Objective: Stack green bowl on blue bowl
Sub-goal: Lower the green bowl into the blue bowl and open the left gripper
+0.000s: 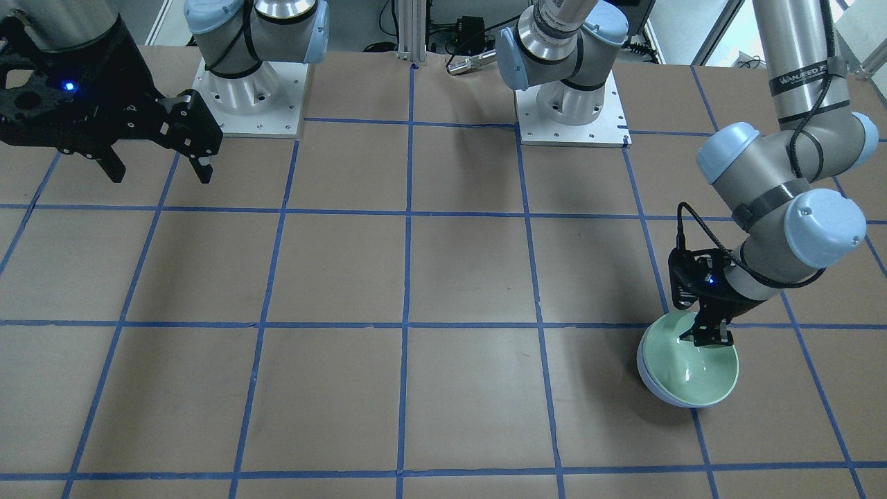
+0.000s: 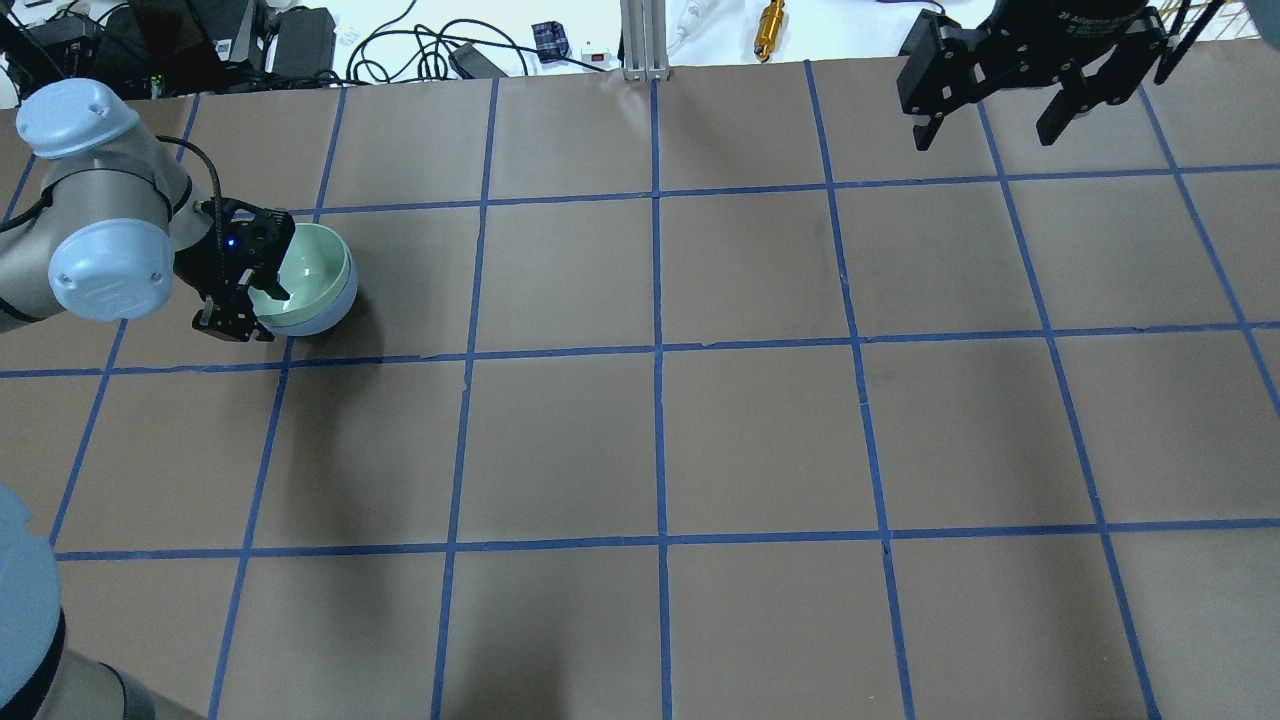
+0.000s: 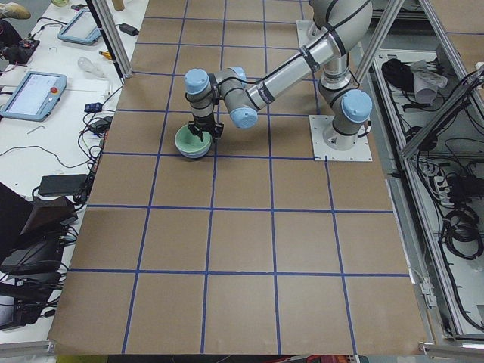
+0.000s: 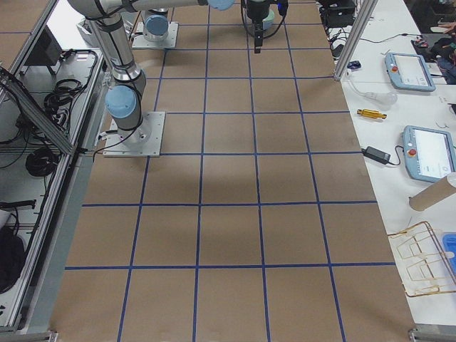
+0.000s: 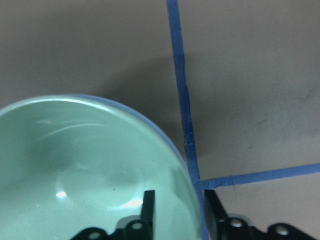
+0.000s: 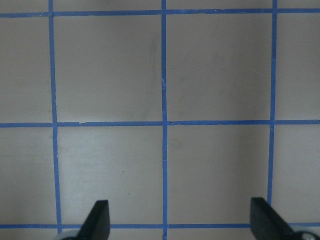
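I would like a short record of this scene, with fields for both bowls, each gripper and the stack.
green bowl: nested inside the blue bowl
left gripper: straddles the green bowl's rim; grip unclear
right gripper: open, empty, far from the bowls
stack: in place

Bright, even light falls from overhead. Soft shadows blur across the table (image 2: 760,440). Small glare spots shine inside the green bowl (image 5: 90,170).

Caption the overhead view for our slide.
Left gripper straddles green bowl nested in blue bowl; right gripper hangs open.
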Motion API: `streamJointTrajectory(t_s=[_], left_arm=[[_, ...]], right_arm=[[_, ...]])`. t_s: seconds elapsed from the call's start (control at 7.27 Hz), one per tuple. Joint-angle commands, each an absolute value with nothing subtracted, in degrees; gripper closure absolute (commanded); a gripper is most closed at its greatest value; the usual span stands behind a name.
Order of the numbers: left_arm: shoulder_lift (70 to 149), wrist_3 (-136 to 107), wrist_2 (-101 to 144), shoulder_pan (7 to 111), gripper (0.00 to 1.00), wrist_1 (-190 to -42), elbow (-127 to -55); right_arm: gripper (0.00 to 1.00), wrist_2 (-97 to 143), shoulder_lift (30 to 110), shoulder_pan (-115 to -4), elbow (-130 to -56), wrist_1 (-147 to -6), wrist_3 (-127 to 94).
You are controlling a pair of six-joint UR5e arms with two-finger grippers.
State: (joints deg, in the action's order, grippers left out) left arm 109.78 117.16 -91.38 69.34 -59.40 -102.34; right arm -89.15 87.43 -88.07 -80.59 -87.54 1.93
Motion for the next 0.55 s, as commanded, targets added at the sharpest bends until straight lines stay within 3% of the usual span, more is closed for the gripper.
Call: streamJointTrajectory(t_s=[0.0, 0.41], left_arm=[[106.37, 116.02, -91.23, 69.26, 0.00, -62.90, -101.00], [96.98, 98.34, -90.27, 69.96, 0.00, -87.36, -91.09]], right_arm=[[0.00, -89.21, 87.36, -88.07, -80.60, -87.54, 1.93], [0.00, -89.21, 87.36, -88.07, -80.60, -87.54, 1.93]])
